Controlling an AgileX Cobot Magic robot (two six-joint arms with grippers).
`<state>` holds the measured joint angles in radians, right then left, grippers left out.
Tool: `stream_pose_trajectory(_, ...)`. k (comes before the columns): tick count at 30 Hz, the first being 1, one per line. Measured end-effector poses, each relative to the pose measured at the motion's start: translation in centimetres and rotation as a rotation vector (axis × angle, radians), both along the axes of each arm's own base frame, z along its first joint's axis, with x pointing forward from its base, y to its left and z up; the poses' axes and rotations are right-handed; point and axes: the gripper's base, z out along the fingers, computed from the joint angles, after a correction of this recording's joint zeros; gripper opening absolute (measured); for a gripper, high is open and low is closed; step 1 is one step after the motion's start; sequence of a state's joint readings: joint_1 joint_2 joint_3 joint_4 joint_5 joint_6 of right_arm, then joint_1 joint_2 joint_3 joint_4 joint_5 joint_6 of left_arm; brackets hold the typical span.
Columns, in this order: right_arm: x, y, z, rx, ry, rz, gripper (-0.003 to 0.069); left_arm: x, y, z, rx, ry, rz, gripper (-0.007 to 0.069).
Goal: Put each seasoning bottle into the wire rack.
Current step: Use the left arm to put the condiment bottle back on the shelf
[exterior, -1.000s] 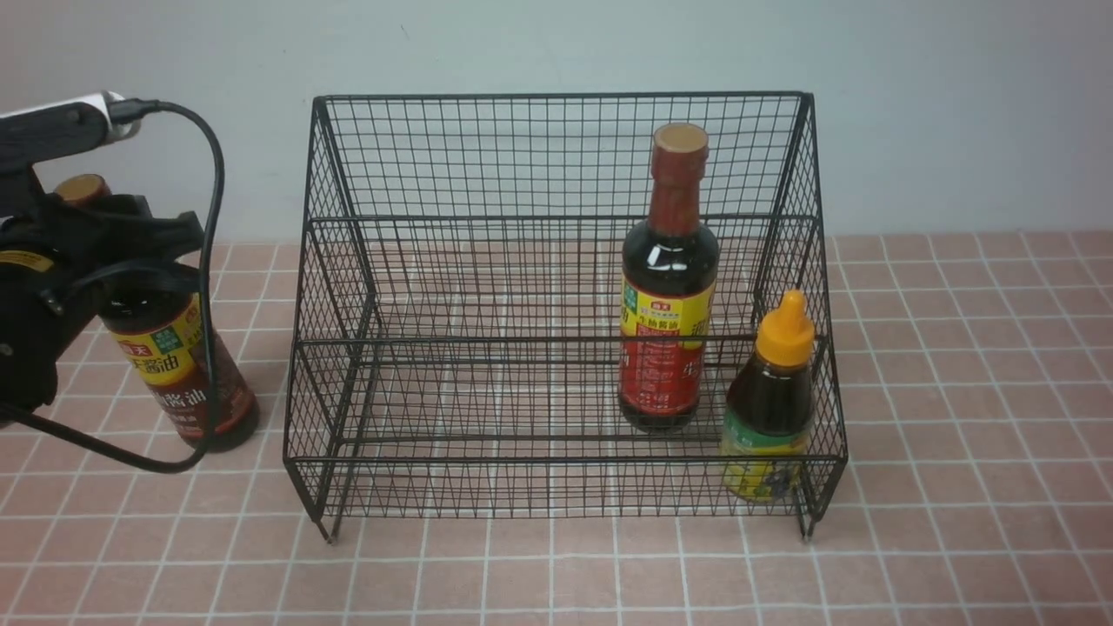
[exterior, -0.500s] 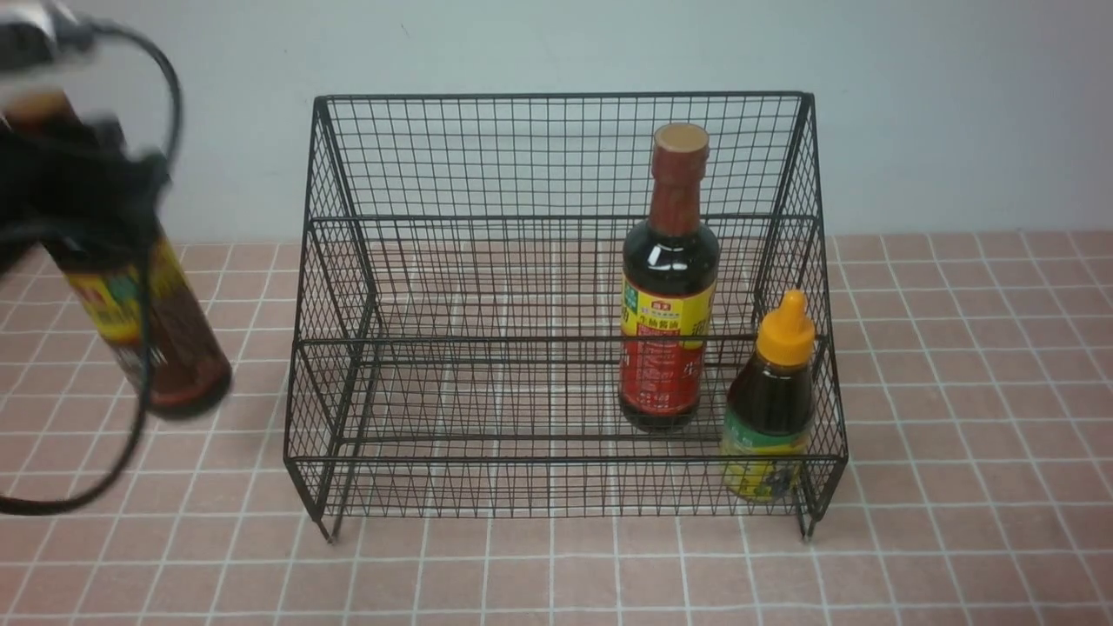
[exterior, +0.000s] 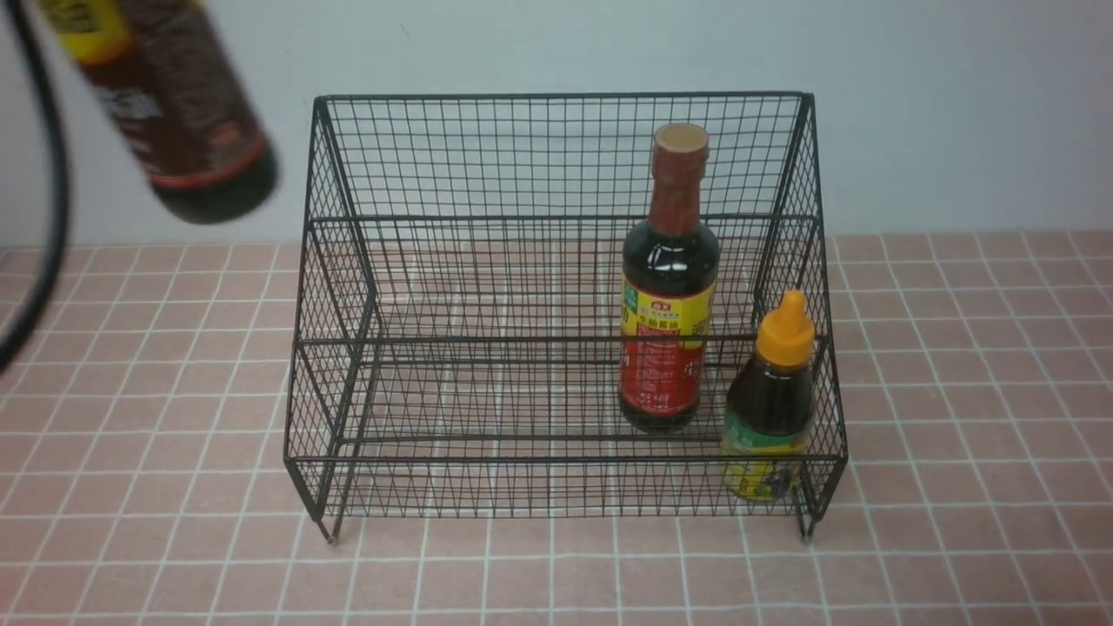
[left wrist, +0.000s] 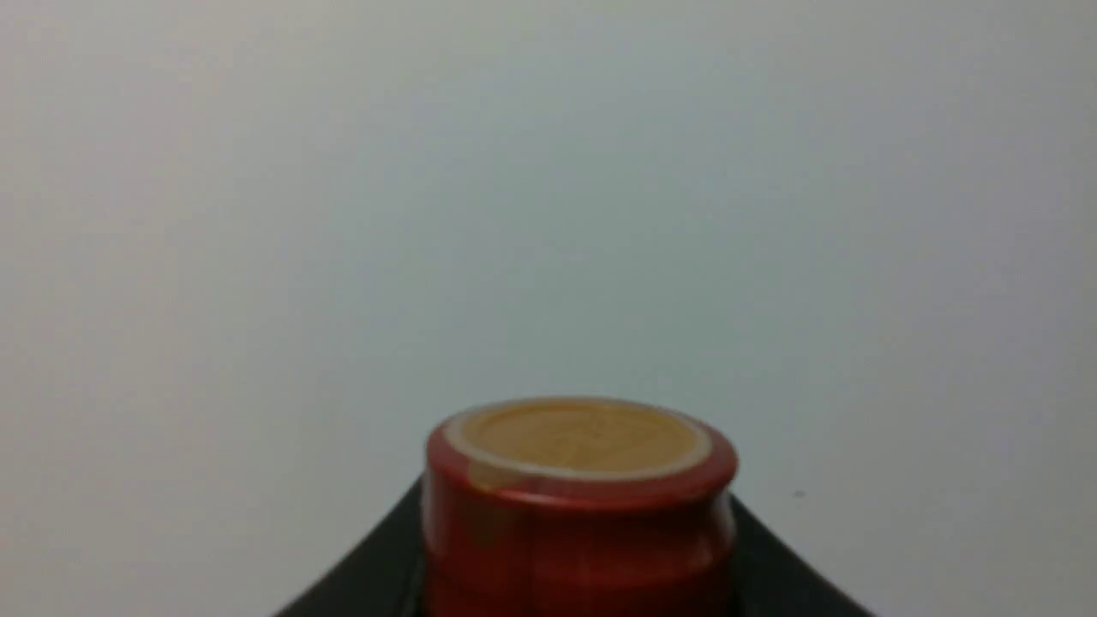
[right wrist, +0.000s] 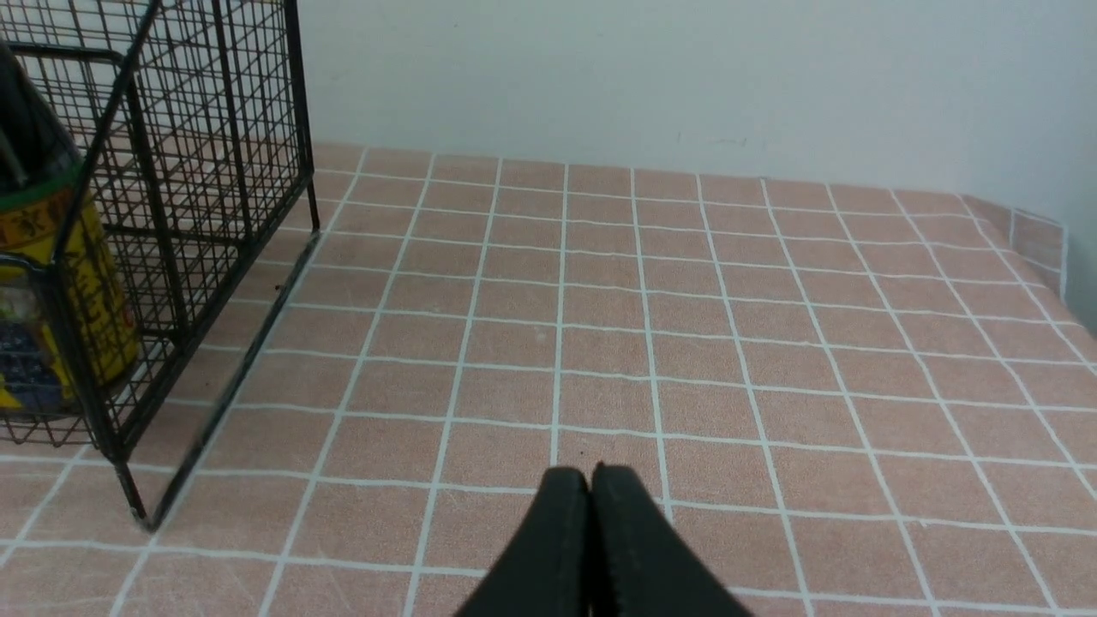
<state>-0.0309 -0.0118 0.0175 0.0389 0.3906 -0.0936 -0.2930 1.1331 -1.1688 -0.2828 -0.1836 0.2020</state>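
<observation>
Clamping the tilted bottle [exterior: 187, 130], airborne at the rack's [exterior: 556, 95] ten o'clock, my left pincer [left wrist: 578, 591] shows only wrist-side (cap [left wrist: 581, 437] close-up); my right pincer [right wrist: 591, 514] sits closed, empty.

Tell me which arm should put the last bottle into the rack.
Left: it holds that bottle in the air beside the wire rack; the right gripper is shut and empty.

Two racked, one aloft
Tall soy sauce bottle [exterior: 668, 287] upright in the black wire rack [exterior: 556, 156]; short orange-capped bottle [exterior: 772, 409] upright at its front-right corner; third soy bottle [exterior: 187, 122] tilted, high at left.
</observation>
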Motion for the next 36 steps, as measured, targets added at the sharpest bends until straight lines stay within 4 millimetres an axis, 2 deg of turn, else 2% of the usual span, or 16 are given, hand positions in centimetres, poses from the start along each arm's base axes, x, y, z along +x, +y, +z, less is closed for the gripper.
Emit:
stream_pose_trajectory(3, 0.0, 0.0, 0.0, 0.0, 0.0, 0.0, -0.0015, 2.0, -2.5, -0.9, 0.048, 0.019, -0.049, 0.0256)
stream_pose_trajectory(4, 0.0, 0.0, 0.0, 0.0, 0.0, 0.0, -0.0015, 2.3, -2.7, -1.1, 0.052, 0.024, -0.05, 0.0256)
stream_pose_trajectory(8, 0.0, 0.0, 0.0, 0.0, 0.0, 0.0, -0.0015, 6.3, -5.0, -3.1, 0.096, 0.063, -0.059, 0.0256)
stream_pose_trajectory(10, 0.0, 0.0, 0.0, 0.0, 0.0, 0.0, -0.0015, 7.4, -5.4, -3.5, 0.103, 0.072, -0.058, 0.0256)
stream_pose_trajectory(13, 0.0, 0.0, 0.0, 0.0, 0.0, 0.0, -0.0015, 10.0, -6.5, -4.5, 0.113, 0.097, -0.058, 0.0256)
stream_pose_trajectory(16, 0.0, 0.0, 0.0, 0.0, 0.0, 0.0, -0.0015, 11.5, -7.1, -5.4, 0.13, 0.113, -0.055, 0.0256)
stream_pose_trajectory(24, 0.0, 0.0, 0.0, 0.0, 0.0, 0.0, -0.0015, 13.2, -8.1, -8.8, 0.266, 0.248, -0.082, 0.0256)
stream_pose_trajectory(30, 0.0, 0.0, 0.0, 0.0, 0.0, 0.0, -0.0015, 13.2, -8.3, -10.4, 0.341, 0.366, -0.127, 0.0256)
stream_pose_trajectory(36, 0.0, 0.0, 0.0, 0.0, 0.0, 0.0, -0.0015, 13.8, -6.0, -11.3, 0.286, 0.516, -0.125, 0.0256)
